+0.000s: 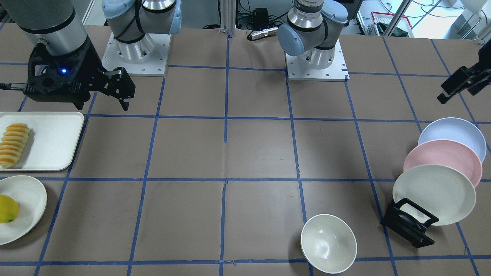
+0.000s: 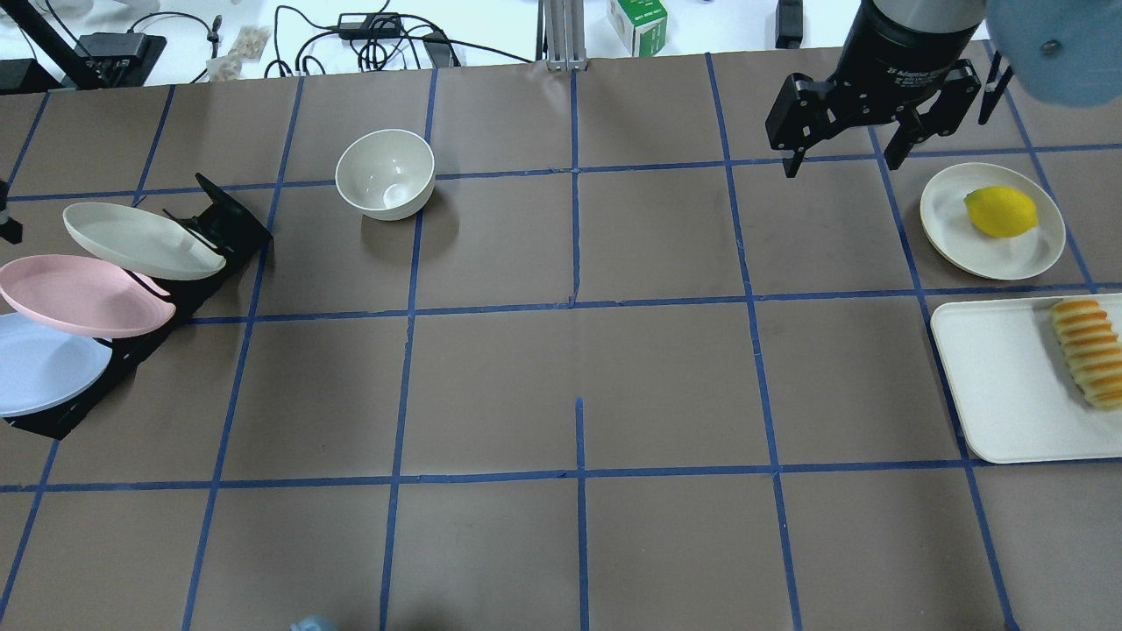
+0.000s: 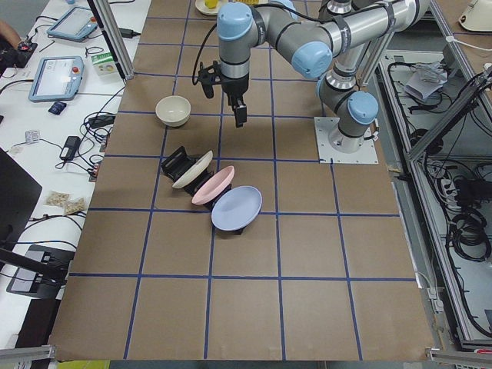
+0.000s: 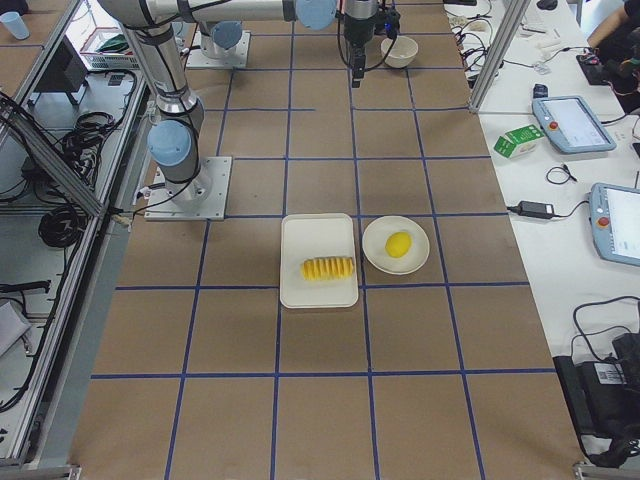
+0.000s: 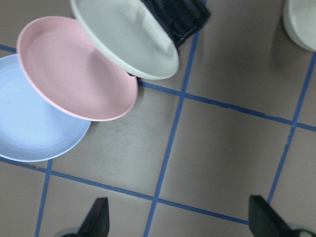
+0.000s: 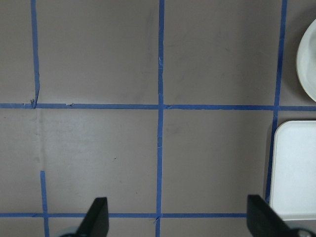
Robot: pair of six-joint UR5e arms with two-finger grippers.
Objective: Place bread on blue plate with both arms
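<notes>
Bread (image 1: 14, 145) on tray (image 1: 53, 142), blue plate (image 1: 452, 134) seemingly racked

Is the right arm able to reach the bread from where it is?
Probably yes: the bread lies uncovered on the tray, nothing over it, and the open right gripper hangs nearby.

Bread (image 1: 13, 145) lies on a white tray (image 1: 53, 142), well apart from the blue plate (image 1: 452, 134).

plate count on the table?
4. Three lean in the black rack: cream-white plate, pink plate, blue plate. A fourth, the cream plate holding the lemon, lies beside the white tray. None looks hidden.
</notes>
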